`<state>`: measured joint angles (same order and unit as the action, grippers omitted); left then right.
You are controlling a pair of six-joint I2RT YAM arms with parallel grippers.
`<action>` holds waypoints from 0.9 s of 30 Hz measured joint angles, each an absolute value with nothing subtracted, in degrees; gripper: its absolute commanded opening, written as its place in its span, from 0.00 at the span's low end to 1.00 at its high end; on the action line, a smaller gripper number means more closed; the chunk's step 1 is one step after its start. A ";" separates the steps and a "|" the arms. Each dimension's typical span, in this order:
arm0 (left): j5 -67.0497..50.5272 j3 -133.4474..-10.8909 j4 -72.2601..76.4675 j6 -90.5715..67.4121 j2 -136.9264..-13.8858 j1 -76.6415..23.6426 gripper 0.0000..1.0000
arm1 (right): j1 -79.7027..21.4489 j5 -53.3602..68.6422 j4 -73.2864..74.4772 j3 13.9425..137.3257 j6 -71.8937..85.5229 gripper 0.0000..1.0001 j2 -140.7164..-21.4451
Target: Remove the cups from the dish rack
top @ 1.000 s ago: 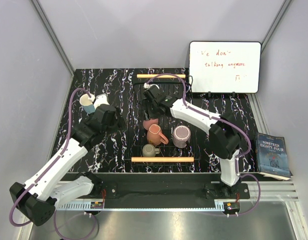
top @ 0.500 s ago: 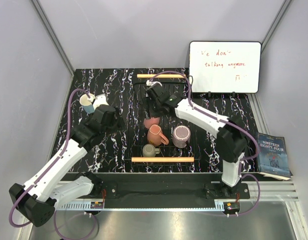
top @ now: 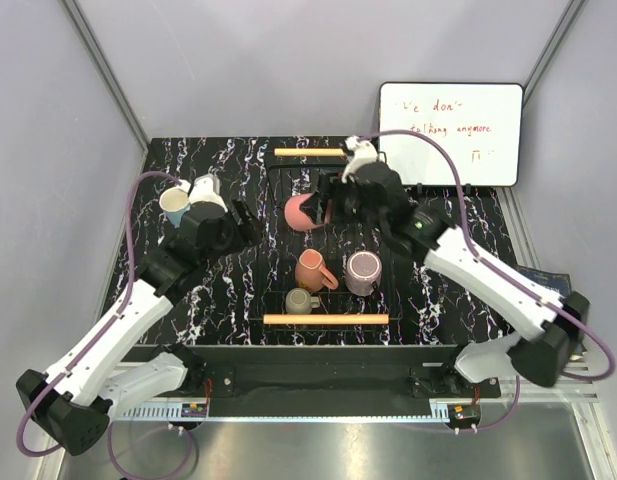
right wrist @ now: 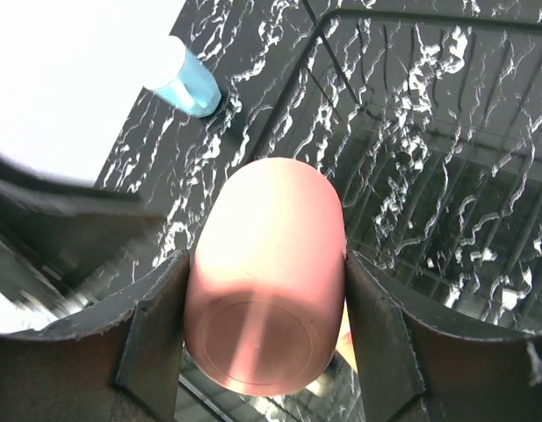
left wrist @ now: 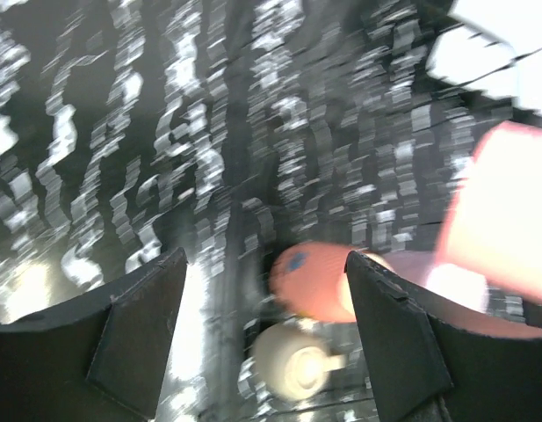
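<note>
right fingers (right wrist: 152, 338) clamp the pink cup (right wrist: 266, 272) above the rack (top: 326, 319); lift it clear, then hand it over to the left fingers. left fingers (left wrist: 134, 338) stand apart, empty.

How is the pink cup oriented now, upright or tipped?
Tipped. The pink cup is held sideways by the right gripper, its flat base facing the wrist camera, over the dish rack.
</note>
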<state>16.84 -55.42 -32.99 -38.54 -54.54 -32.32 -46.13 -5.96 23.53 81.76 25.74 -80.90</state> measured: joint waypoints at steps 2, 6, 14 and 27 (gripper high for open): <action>14.66 -54.78 -28.56 -38.26 -53.30 -32.32 0.79 | -46.06 -5.82 19.27 74.81 26.15 0.00 -76.01; 11.46 -52.80 -19.20 -37.98 -49.82 -32.32 0.80 | -43.62 -1.43 12.82 63.88 28.95 0.00 -68.45; 1.54 -45.98 1.48 -40.97 -49.43 -32.29 0.80 | -32.42 15.59 -10.26 48.01 42.33 0.00 -61.56; -14.44 -43.75 17.74 -47.00 -53.91 -31.09 0.80 | -30.00 28.91 -33.43 44.05 56.21 0.00 -66.50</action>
<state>-14.44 -43.75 17.74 -47.00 -53.91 -31.09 -30.00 28.91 -33.43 44.05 56.21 -66.50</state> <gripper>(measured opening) 0.799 0.682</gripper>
